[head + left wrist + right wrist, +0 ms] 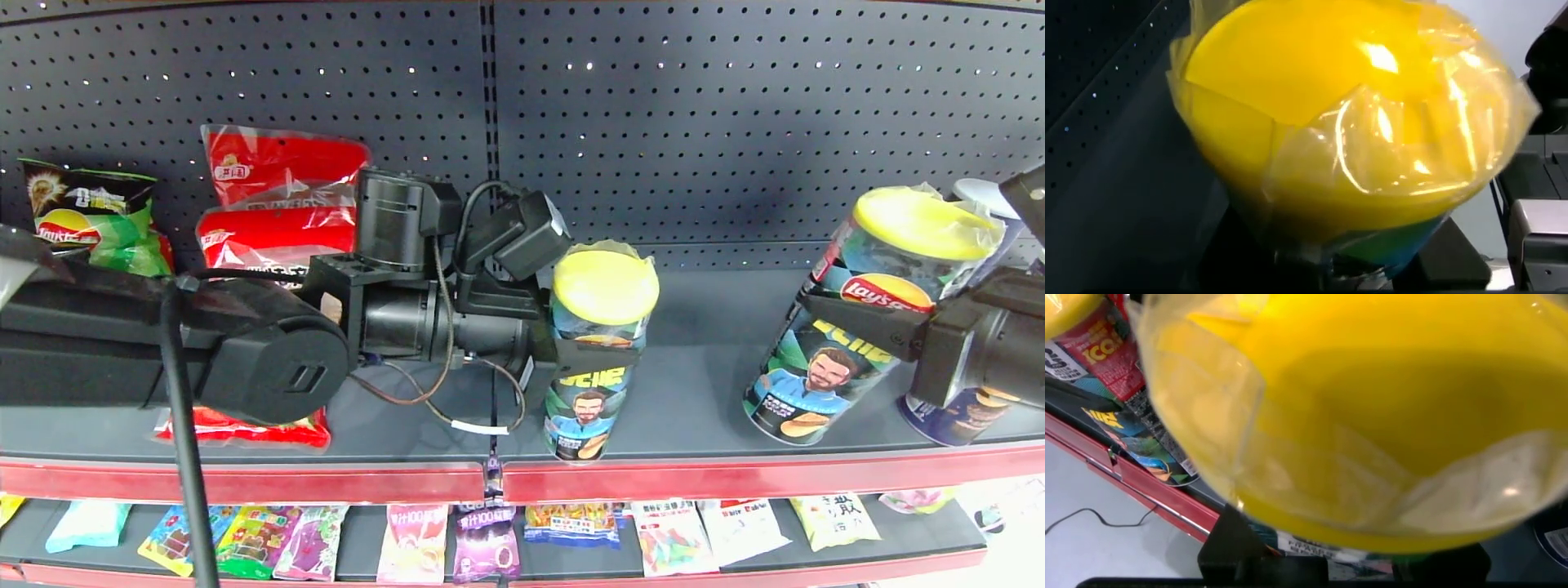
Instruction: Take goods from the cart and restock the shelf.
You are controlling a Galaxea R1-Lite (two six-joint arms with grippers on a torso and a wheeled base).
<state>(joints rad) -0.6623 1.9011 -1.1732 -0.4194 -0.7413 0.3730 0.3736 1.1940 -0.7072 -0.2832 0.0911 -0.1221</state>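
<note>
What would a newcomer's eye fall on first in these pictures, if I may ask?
Two yellow-lidded chip canisters on the dark upper shelf stand out: the middle canister, upright near the front edge in the left gripper, and the tilted canister farther right in the right gripper. Toward the shelf's left end, red snack bags lean against the pegboard.

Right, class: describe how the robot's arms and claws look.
Both matte black. The left arm has a boxy link, round joint cap, cylindrical wrist, camera block, black cables and a white-tagged wire; the right arm is blocky. The left claw and right claw have flat black fingers.
</note>
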